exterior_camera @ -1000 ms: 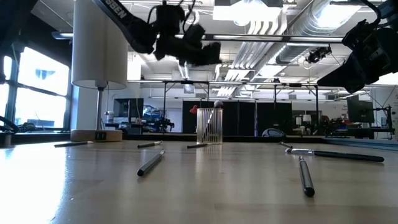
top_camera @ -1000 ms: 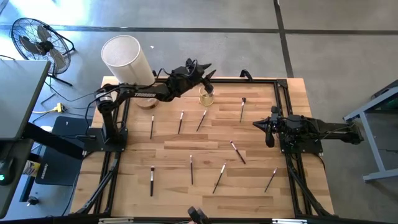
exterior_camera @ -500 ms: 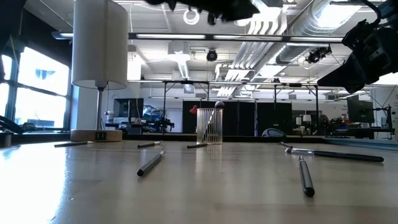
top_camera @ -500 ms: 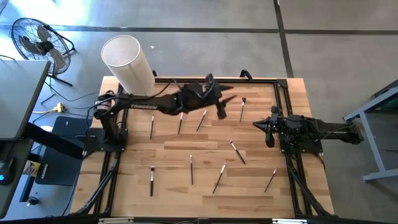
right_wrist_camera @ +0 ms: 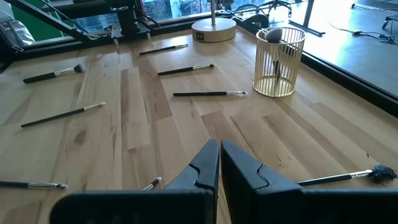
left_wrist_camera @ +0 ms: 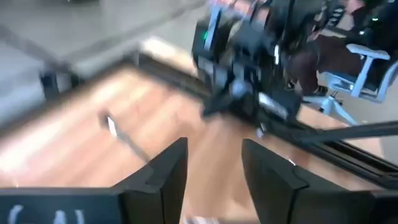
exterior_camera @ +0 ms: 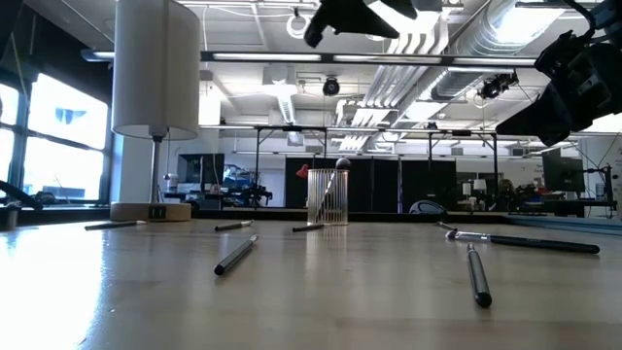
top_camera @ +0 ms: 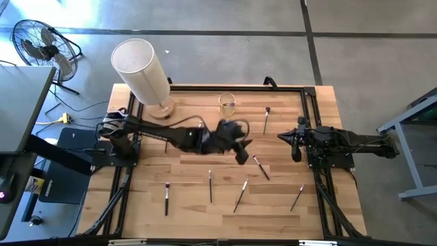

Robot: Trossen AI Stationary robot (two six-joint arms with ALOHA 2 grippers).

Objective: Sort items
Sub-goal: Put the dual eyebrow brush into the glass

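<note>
Several slim makeup brushes lie flat on the wooden table, among them one (top_camera: pixel 265 119) by the far right, one (top_camera: pixel 260 167) in the middle and one (top_camera: pixel 209 186) toward the near edge. One more brush (right_wrist_camera: pixel 272 34) stands head up in the small gold wire cup (top_camera: pixel 227 104) at the far edge. My left gripper (top_camera: pixel 240 152) hangs open in the air over the table's middle, just left of the middle brush, holding nothing; its wrist view is blurred. My right gripper (right_wrist_camera: pixel 219 163) waits shut at the table's right side (top_camera: pixel 293 141).
A large white cylinder (top_camera: pixel 140 65) stands on a round base at the far left corner. Black frame rails (top_camera: pixel 311 109) run along the table's sides. More brushes lie along the near edge (top_camera: pixel 166 198) (top_camera: pixel 297 197). A fan (top_camera: pixel 41 41) stands on the floor.
My left gripper has swung from above the wire cup at the far edge toward the table's near edge and a little right, now over the middle. Its arm now covers the brushes left of centre. The brushes and cup have stayed put.
</note>
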